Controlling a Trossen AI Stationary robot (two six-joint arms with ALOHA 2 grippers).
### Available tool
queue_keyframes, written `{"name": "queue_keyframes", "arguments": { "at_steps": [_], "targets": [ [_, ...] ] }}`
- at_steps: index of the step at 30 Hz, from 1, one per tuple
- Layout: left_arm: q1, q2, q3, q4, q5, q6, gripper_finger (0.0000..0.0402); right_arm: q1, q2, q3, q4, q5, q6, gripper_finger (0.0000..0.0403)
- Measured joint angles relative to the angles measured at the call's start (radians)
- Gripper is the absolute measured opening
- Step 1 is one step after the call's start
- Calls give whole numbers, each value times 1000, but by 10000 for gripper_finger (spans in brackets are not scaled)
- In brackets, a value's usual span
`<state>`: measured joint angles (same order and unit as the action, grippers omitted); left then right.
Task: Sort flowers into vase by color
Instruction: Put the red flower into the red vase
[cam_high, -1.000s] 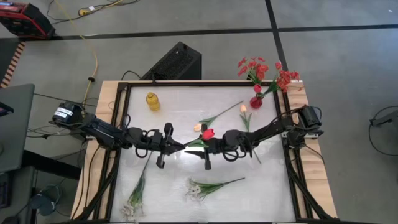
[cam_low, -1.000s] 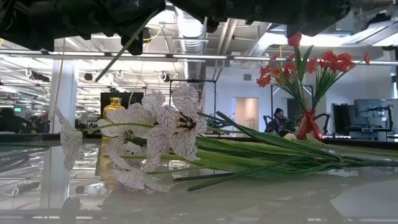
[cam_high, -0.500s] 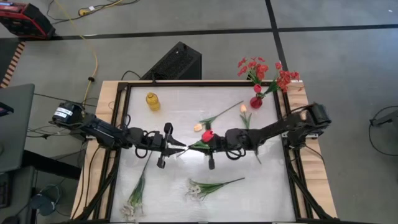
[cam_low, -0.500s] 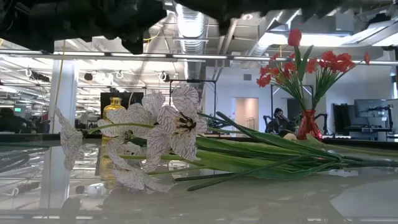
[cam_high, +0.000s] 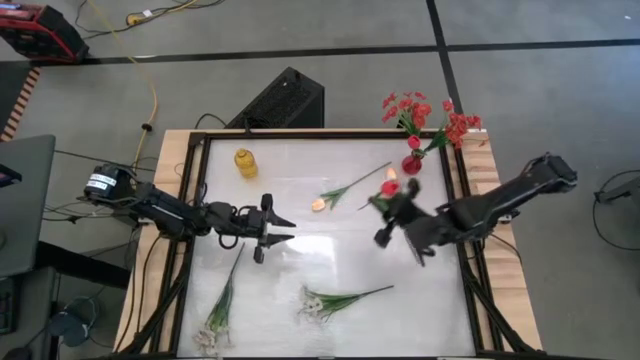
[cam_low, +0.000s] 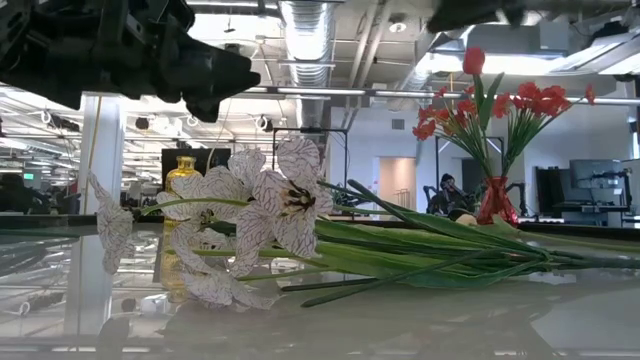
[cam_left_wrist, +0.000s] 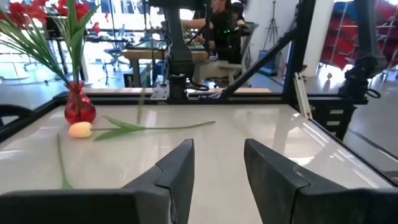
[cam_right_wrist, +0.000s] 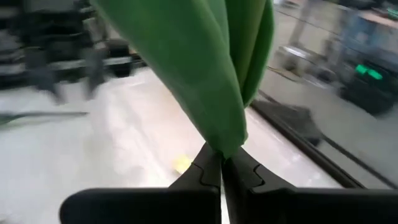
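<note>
A red tulip (cam_high: 388, 187) with green leaves (cam_right_wrist: 214, 74) is in my right gripper (cam_high: 378, 205), which is shut on it just in front of the red vase (cam_high: 411, 163). That vase holds red blossoms (cam_high: 430, 118). My left gripper (cam_high: 283, 229) hovers open at the table's middle left, with nothing between its fingers (cam_left_wrist: 180, 168). A cream tulip (cam_high: 318, 204) lies on the table between the two grippers. A yellow vase (cam_high: 245, 163) stands at the far left. Two white sprays (cam_high: 325, 300) (cam_high: 215, 330) lie flat near the front edge. My right gripper pinches the tulip's green leaves and stalk (cam_right_wrist: 225, 146) between its two fingertips (cam_right_wrist: 208, 171). The leaves fan out beyond the fingers. In the high view the red bud sits close beside the fingers. The flower is carried above the table.
A second cream bud (cam_high: 392, 173) lies by the red vase. The white spray (cam_low: 270, 210) fills the low view's foreground, its green stalks running right. A black frame (cam_high: 200, 200) borders the white table. Bare table lies between the grippers and the front sprays.
My left gripper has opened and let go of the red tulip's stalk, staying near the middle left. My right gripper has shut on the tulip and swung with it toward the table's right and far edge, close to the red vase.
</note>
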<state>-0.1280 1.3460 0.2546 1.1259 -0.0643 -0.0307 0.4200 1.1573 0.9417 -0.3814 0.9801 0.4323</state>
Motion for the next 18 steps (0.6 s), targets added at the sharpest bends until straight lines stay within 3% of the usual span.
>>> {"name": "queue_keyframes", "arguments": {
  "at_steps": [8,18],
  "targets": [
    [0,0,0,-10,13,7,128,-31,-212,0,-308,15,190,23],
    [0,0,0,-16,14,19,128,-175,-376,0,-606,-8,336,24]
  ]
}}
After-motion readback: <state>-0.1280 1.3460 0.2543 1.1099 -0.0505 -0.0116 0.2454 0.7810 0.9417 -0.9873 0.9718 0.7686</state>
